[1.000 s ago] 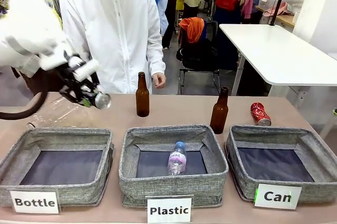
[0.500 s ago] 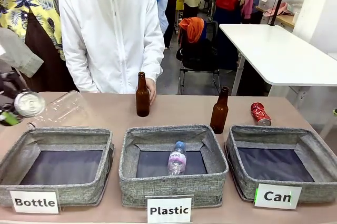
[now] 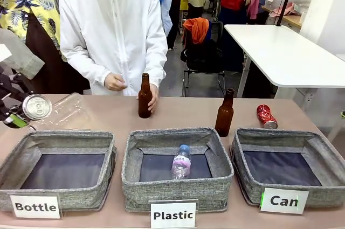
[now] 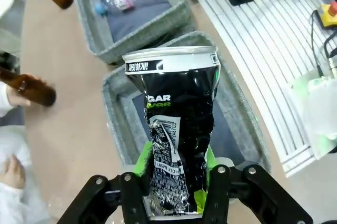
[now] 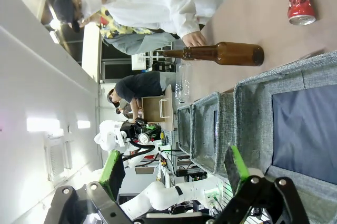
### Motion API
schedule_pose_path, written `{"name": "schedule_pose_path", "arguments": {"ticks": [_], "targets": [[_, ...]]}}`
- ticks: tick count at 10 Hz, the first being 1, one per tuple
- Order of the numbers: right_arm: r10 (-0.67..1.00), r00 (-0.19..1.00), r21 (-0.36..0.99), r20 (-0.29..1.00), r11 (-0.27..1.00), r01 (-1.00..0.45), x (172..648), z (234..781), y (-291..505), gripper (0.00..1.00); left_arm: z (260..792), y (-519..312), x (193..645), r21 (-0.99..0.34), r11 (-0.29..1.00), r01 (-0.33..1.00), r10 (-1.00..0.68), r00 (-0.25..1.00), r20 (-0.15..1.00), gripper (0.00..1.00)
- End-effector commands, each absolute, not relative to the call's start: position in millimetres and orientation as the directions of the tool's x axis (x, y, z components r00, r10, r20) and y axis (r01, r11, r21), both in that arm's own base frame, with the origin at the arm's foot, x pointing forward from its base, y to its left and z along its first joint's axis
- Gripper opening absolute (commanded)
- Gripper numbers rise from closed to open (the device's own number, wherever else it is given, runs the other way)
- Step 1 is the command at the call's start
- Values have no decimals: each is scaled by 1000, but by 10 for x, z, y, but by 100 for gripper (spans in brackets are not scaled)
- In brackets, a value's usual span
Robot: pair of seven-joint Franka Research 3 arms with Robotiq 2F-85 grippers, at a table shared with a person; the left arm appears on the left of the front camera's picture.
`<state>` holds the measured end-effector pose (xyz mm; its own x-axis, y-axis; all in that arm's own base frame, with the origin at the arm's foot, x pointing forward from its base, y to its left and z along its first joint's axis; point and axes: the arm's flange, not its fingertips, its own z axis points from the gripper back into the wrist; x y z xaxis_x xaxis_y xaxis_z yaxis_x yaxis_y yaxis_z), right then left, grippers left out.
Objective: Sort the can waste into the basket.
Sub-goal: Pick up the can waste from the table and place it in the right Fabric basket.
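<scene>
Front view, left edge: the left tool (image 3: pixel 19 115) clamps the crumpled dark can (image 3: pixel 36 107), silver end toward the camera; the crushed red can (image 3: pixel 266 116) lies on the worktop (image 3: pixel 183 113) behind the grey woven basket (image 3: pixel 280 133). Left wrist view: the dark can's long axis runs up-frame. Right wrist view: the right tool (image 5: pixel 174 174) is spread wide, empty.

Across the counter (image 3: pixel 183 111) from me stands a person in a white jacket (image 3: pixel 113 29). A brown bottle (image 3: pixel 145 96) stands upright near the far edge, and a second brown bottle (image 3: pixel 224 113) stands to its right, nearer mid-counter. Along the near edge sit the "Bottle" bin (image 3: pixel 81 196) by the left corner and the "Plastic" bin (image 3: pixel 135 186) at the middle, with a clear bottle (image 3: pixel 181 161) lying inside it.
</scene>
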<state>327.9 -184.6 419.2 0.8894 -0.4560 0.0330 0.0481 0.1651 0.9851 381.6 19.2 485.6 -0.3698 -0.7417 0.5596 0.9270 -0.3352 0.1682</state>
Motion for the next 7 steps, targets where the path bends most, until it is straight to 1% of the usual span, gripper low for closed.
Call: {"name": "schedule_pose_path", "arguments": {"ticks": [1, 2, 3, 4, 5, 6, 7], "targets": [[-457, 888, 986, 49, 162, 29, 3295, 4213, -1851, 100, 5034, 104, 3849, 170, -199, 965, -757, -262, 599, 41], [-457, 888, 986, 49, 162, 29, 3295, 4213, -1851, 100, 5287, -77, 3914, 178, -129, 976, -781, -211, 588, 41], [-457, 888, 986, 49, 162, 29, 3295, 4213, -1851, 100, 5430, -288, 3990, 195, -114, 974, -806, -206, 555, 41], [-457, 888, 986, 49, 162, 29, 3295, 4213, -1851, 100, 5471, -478, 4053, 177, -117, 977, -817, -196, 542, 41], [-457, 888, 986, 49, 162, 29, 3295, 4213, -1851, 100, 5551, -343, 4117, 166, -128, 978, -815, -199, 545, 41], [-457, 888, 986, 49, 162, 29, 3295, 4213, -1851, 100, 5702, 173, 4121, 176, -8, 984, -822, -107, 559, 41], [-457, 888, 986, 49, 162, 29, 3295, 4213, -1851, 100, 5784, 690, 3958, 173, 46, 984, -794, -69, 605, 41]]}}
